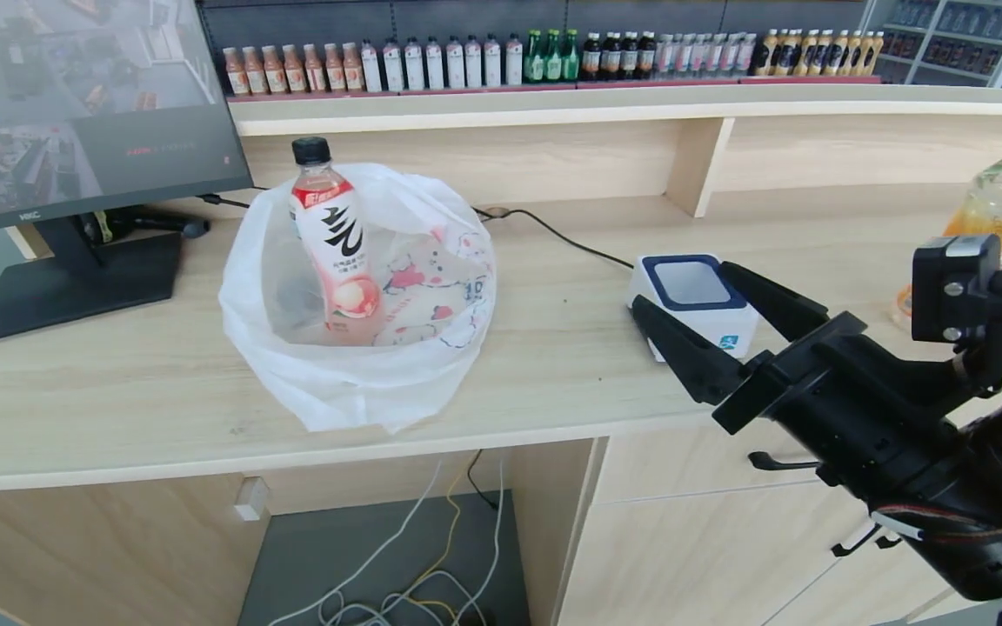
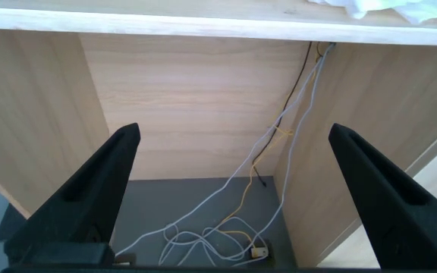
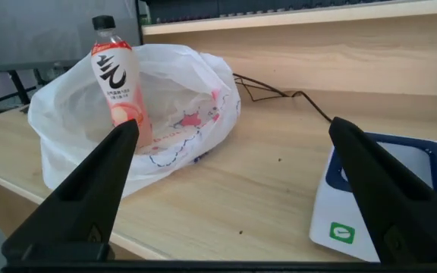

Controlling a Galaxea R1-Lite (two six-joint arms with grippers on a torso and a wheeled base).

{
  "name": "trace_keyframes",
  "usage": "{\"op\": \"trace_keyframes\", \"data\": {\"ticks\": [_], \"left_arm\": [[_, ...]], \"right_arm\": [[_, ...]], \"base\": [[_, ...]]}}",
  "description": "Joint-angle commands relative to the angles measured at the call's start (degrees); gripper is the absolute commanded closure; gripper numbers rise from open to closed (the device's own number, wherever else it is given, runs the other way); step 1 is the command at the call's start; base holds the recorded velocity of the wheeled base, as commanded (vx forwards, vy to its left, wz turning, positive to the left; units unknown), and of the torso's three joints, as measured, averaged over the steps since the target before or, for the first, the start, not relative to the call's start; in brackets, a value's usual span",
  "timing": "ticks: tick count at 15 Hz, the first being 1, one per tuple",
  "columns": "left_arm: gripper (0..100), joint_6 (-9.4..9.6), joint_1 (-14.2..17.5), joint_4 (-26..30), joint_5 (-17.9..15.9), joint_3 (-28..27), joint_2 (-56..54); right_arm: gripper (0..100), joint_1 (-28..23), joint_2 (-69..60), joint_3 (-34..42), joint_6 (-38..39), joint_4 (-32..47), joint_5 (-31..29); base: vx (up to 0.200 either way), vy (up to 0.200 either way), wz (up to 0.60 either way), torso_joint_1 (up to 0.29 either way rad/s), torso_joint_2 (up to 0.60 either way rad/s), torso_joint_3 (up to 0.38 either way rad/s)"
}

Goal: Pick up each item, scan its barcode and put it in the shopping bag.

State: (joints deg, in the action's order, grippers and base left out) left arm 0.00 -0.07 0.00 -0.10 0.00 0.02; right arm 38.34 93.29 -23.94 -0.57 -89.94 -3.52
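Counter: light wood; the bag sits on it, towards its front edge
Monitor: dark screen on a black stand, left of the bag and a little behind it
Bag: white plastic with its mouth open upward; crumpled sides with a red and blue print on the inside
Right gripper: well to the right of the bag and level with it; black fingers spread wide with nothing between them, right-hand finger in front of the scanner but apart from it
Left gripper: lower than the bag, facing the open recess under the counter; fingers wide apart and empty
Shelf bottles: long row on the wall shelf, far behind the bag
Scanner: small white box with a blue-rimmed window on top, right of the bag with bare counter between them
Bottle: pink drink with a black cap, upright inside the bag against its left wall; neck and cap stand above the bag's rim
Spare bottles: one orange and one green, far right of the bag, beyond the scanner
Cables: white and yellow loops on the grey floor, below the bag
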Motion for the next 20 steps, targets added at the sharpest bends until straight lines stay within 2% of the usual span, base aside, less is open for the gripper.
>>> {"op": "trace_keyframes", "data": {"ticks": [1, 17, 20], "left_arm": [[0, 0.0, -0.01, 0.0, 0.01, 0.0, -0.02], [0, -0.09, -0.01, 0.0, 0.01, 0.0, -0.02], [0, -0.09, -0.01, 0.0, 0.01, 0.0, -0.02]], "right_arm": [[0, 0.16, 0.31, 0.12, -0.04, -0.06, 0.01], [0, 0.42, -0.48, 1.71, -0.04, -0.06, 0.01], [0, 0.42, -0.31, 1.53, -0.04, -0.06, 0.01]], "base": [[0.0, -0.2, 0.0, -0.002, 0.0, -0.002], [0.0, -0.2, 0.0, 0.0, 0.0, 0.004], [0.0, 0.0, 0.0, 0.0, 0.0, 0.0]]}}
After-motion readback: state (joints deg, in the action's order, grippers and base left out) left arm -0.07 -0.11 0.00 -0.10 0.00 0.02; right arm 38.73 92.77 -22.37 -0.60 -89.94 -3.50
